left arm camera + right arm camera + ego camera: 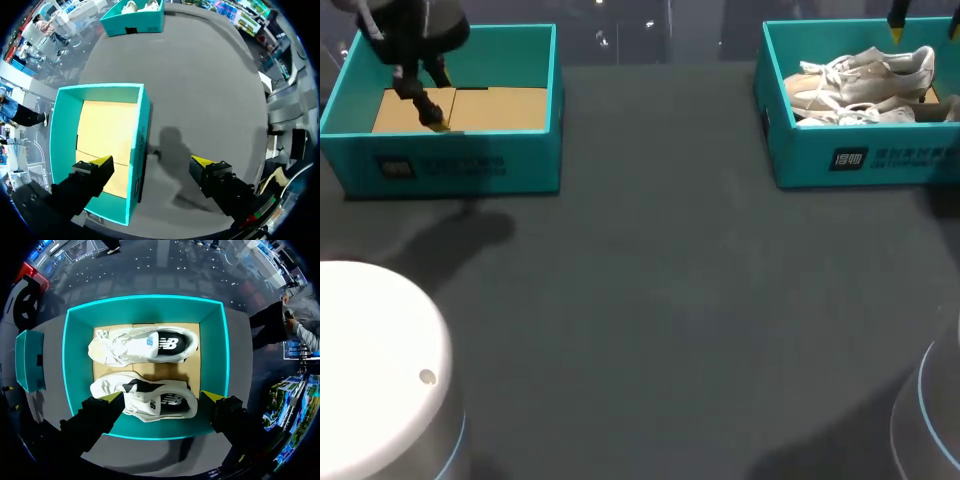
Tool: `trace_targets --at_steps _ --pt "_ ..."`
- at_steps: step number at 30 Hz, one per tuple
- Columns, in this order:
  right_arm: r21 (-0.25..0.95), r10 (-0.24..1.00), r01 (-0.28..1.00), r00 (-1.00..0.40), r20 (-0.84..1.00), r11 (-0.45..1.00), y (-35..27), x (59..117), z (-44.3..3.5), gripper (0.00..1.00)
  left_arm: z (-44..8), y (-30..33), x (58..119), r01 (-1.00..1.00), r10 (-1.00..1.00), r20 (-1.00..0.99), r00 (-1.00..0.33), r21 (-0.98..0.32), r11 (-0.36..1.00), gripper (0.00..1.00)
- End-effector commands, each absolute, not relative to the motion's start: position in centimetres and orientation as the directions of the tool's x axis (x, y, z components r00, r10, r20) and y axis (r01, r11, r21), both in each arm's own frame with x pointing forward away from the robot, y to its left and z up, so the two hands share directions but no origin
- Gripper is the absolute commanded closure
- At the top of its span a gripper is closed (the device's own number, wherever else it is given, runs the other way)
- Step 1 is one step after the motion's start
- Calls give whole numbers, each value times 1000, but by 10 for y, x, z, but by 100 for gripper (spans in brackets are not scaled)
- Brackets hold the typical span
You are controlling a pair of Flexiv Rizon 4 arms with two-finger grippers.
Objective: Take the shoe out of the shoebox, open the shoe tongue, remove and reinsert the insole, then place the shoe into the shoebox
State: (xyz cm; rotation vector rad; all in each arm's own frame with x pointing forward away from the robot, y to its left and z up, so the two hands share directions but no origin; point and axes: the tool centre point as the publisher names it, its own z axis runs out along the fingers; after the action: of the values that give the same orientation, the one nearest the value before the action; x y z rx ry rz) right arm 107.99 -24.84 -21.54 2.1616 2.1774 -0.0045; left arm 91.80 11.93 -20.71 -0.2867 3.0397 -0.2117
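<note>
Two white shoes lie side by side in the teal shoebox (850, 155) at the far right, one nearer the front (150, 399) and one behind it (142, 346). My right gripper (162, 396) hangs open above the nearer shoe, touching nothing; in the head view both of its yellow fingertips (898, 30) show at the box's far edge. At the far left stands a second teal shoebox (450, 160), holding only its cardboard floor (107, 135). My left gripper (152, 161) is open over that box's side wall, one finger above the inside, the other above the table, and holds nothing.
The dark grey table (650, 290) stretches between the two boxes. The white round bases of my arms stand at the front left (380, 370) and the front right (935, 420).
</note>
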Motion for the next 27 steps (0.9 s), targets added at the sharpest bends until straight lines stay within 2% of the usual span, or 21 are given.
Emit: trace_targets --at_steps 1,7,21,27 --pt "76 998 997 -15 -57 19 -244 1067 -210 0 -209 131 922 -743 -746 -56 -664 -67 666 0" --pt "52 998 998 -31 -46 33 -238 1060 -207 0 -209 153 925 -851 -856 -47 -515 -96 517 0" --pt "52 998 998 -31 -46 33 -238 1060 -207 0 -209 153 925 -851 -856 -47 -515 -96 517 0" --pt "29 997 999 -27 -65 29 -228 1054 -206 0 -210 164 943 -941 -939 70 -336 -69 332 0"
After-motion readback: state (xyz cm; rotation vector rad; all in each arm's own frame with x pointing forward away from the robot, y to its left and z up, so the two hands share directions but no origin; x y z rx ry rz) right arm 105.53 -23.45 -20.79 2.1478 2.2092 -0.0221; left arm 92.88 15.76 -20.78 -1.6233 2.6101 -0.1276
